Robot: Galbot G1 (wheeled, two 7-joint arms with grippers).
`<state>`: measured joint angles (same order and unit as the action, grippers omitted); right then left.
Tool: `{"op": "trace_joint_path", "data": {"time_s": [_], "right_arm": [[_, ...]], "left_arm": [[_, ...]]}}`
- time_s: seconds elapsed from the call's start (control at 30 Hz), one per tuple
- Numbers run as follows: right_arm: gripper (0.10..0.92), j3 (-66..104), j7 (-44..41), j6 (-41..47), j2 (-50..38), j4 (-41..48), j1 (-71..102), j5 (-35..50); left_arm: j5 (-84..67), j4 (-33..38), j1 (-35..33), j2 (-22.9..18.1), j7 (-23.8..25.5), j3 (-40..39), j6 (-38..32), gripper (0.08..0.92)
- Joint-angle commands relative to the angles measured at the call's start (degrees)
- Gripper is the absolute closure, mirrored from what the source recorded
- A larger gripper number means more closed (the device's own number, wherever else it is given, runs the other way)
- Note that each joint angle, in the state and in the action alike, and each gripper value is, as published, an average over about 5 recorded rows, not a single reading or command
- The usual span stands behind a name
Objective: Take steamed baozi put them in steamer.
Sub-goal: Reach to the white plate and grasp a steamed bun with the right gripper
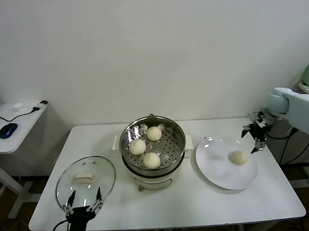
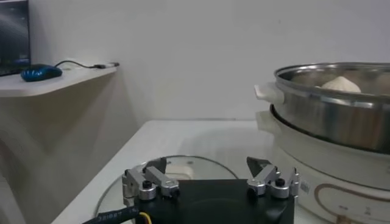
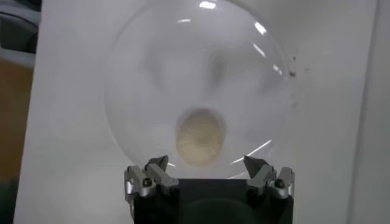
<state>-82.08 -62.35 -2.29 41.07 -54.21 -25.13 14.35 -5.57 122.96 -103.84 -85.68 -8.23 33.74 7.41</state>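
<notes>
White rectangular table holds everything. Round shiny steel steamer on a white base with side handles sits mid-table; perforated tray inside carries three small smooth cream-white steamed baozi: one toward the wall, one on the robot's left, one nearest the robot. Fourth cream-white baozi lies alone on the flat round white plate, just to the right of the steamer, sitting in the plate's right half.

Right gripper hangs at the plate's far right edge, just past the lone baozi, not touching it. Fingers spread wide, holding nothing. Right wrist view looks straight down: both fingertips apart, the baozi on the plate lined up between them but farther off.

Left gripper held well above the table's front left edge, over the near rim of the round glass lid with a white handle, which lies flat left of the steamer. Fingers spread, empty. Left wrist view shows the lid just beyond the fingertips, the steamer wall beside it, one baozi top peeking over the rim.

Blue computer mouse with black cable on a white side desk at far left, well apart from the table.
</notes>
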Motion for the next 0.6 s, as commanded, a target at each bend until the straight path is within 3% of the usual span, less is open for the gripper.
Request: {"op": "trace_joint_path", "data": {"time_s": [0.03,0.43,0.6], "right_arm": [[0.203,14.5,1.9,3.9,5.8,10.3,16.4,-5.2],[0.215,16.1,1.4,3.9,7.4,11.3,16.2,-7.4],[0.319,10.5,-0.3,3.9,6.2,7.9,9.6,-5.2]], "left_arm": [[0.1,0.0,-0.5,-0.4,-0.1,0.2,-0.3,0.177],[0.1,0.3,-0.7,-0.5,-0.1,0.1,-0.3,0.177],[0.1,0.7,-0.8,-0.3,0.0,0.0,-0.2,0.177]]}}
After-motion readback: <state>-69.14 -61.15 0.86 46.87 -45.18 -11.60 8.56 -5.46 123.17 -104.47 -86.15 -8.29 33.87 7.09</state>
